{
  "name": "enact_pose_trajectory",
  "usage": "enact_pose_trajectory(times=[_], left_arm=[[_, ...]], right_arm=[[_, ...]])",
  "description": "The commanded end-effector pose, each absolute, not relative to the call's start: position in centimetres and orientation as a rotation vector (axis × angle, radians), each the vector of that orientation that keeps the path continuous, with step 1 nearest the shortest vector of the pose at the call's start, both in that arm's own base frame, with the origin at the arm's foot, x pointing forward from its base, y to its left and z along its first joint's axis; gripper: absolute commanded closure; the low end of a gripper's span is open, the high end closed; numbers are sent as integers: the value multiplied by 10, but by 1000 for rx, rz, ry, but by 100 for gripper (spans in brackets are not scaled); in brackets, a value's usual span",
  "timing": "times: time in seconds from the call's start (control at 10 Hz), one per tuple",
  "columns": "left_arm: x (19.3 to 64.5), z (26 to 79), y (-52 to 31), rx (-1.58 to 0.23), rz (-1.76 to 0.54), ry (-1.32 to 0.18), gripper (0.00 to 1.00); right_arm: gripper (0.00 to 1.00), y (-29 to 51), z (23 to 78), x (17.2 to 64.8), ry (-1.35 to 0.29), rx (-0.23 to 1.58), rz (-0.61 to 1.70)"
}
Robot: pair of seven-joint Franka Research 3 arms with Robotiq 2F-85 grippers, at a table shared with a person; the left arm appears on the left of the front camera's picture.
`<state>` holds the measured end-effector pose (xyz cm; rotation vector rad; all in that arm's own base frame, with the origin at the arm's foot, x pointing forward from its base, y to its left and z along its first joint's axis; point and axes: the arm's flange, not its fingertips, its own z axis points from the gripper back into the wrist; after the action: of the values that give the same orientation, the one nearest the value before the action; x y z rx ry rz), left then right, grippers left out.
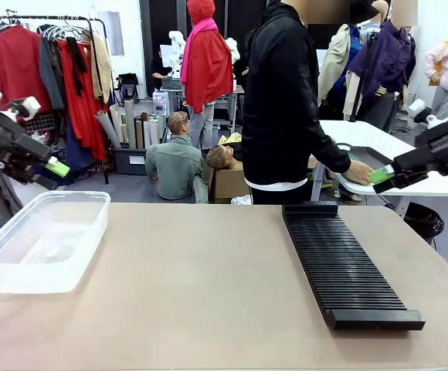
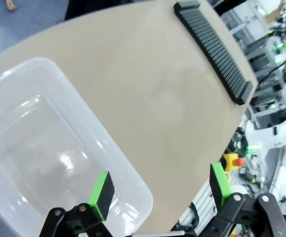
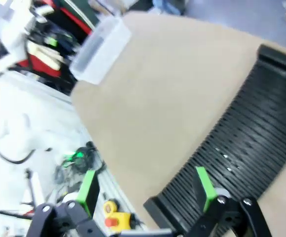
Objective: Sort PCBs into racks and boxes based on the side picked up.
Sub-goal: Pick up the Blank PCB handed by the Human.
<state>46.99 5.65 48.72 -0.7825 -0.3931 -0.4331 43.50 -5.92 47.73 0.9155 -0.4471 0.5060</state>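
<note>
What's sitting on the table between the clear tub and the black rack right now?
Nothing: the front view shows bare tabletop between the tub and the rack; the left wrist view agrees.

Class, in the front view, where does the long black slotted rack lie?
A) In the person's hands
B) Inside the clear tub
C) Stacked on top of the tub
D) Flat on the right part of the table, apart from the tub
D: the rack lies flat on the right part of the table, with the clear tub well apart at the left.
</note>
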Motion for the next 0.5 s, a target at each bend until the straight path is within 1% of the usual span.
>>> enact_pose_trajectory(times=[0.0, 0.4], left_arm=[[468, 487, 69, -842, -418, -431, 0], [461, 481, 104, -978, -379, -482, 0]], right_arm=[[0, -86, 472, 447, -447, 1065, 420], [0, -123, 456, 436, -457, 1265, 371]])
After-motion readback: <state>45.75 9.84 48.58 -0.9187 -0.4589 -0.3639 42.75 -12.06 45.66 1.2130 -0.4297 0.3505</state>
